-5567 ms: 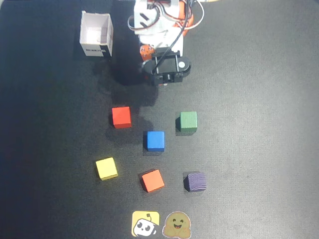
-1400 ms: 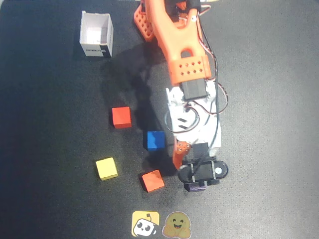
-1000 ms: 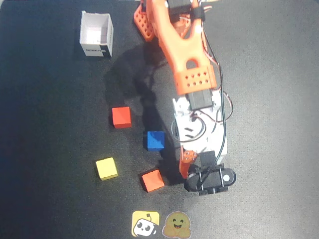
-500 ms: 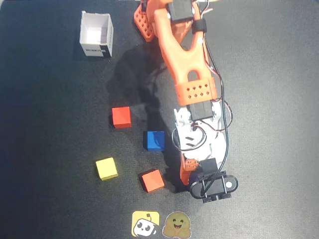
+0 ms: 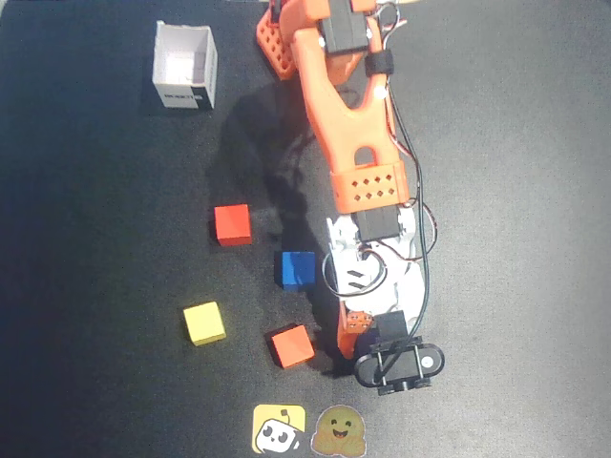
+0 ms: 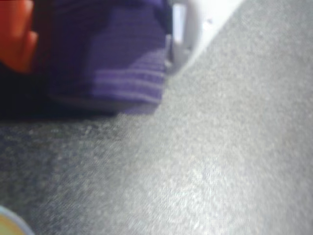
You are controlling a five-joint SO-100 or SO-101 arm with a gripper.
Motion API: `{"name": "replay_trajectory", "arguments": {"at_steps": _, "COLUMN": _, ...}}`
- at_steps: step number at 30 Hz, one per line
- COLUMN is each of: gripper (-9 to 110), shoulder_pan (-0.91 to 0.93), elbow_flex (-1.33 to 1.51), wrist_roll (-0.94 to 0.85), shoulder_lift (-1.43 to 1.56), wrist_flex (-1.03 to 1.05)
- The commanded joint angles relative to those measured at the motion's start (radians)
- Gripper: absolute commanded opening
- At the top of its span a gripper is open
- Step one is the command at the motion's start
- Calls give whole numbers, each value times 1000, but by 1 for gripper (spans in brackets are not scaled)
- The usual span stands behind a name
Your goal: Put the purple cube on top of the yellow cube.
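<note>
- The tabletop [image 5: 516, 239] is a dark, fine-grained matte surface; the wrist view shows its speckled texture and a bright glare band running diagonally.
- The arm [image 5: 358, 143] extends from the top edge towards the bottom of the overhead view and casts a soft shadow to its left.
- The claw [image 5: 396, 367] sits low on the tabletop, right of the orange cube [image 5: 292, 345].
- In the wrist view the purple cube [image 6: 117, 58] is between the claw's orange finger [image 6: 14, 34] and white finger [image 6: 188, 29].
- The yellow cube [image 5: 204, 322] lies well apart, left of the orange cube.
- Two stickers [image 5: 310, 429] lie at the bottom edge.
</note>
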Motion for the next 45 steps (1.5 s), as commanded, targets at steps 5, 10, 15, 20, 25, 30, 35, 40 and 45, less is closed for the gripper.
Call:
{"name": "replay_trajectory", "arguments": {"at_steps": 5, "gripper": 12, "shoulder_pan": 11, "elbow_flex": -28, "wrist_roll": -3, "shoulder_lift": 11, "wrist_flex": -29}}
{"name": "replay_trajectory", "arguments": {"at_steps": 10, "gripper": 7, "shoulder_pan": 11, "elbow_flex": -15, "wrist_roll": 0, "shoulder_lift": 20, "wrist_flex": -41}}
{"name": "replay_trajectory", "arguments": {"at_steps": 15, "gripper": 6, "shoulder_pan": 12, "elbow_flex": -3, "wrist_roll": 18, "shoulder_lift": 35, "wrist_flex": -28}}
{"name": "replay_trajectory", "arguments": {"at_steps": 20, "gripper": 6, "shoulder_pan": 38, "elbow_flex": 2, "wrist_roll": 21, "shoulder_lift": 77, "wrist_flex": 17}}
{"name": "replay_trajectory", "arguments": {"at_steps": 25, "gripper": 6, "shoulder_pan": 101, "elbow_flex": 0, "wrist_roll": 28, "shoulder_lift": 213, "wrist_flex": 172}}
{"name": "replay_trajectory", "arguments": {"at_steps": 30, "gripper": 6, "shoulder_pan": 186, "elbow_flex": 35, "wrist_roll": 44, "shoulder_lift": 359, "wrist_flex": 319}}
{"name": "replay_trajectory", "arguments": {"at_steps": 35, "gripper": 6, "shoulder_pan": 304, "elbow_flex": 100, "wrist_roll": 40, "shoulder_lift": 477, "wrist_flex": 397}}
{"name": "replay_trajectory", "arguments": {"at_steps": 40, "gripper": 6, "shoulder_pan": 408, "elbow_flex": 109, "wrist_roll": -12, "shoulder_lift": 502, "wrist_flex": 451}}
{"name": "replay_trajectory", "arguments": {"at_steps": 45, "gripper": 6, "shoulder_pan": 491, "elbow_flex": 101, "wrist_roll": -160, "shoulder_lift": 497, "wrist_flex": 457}}
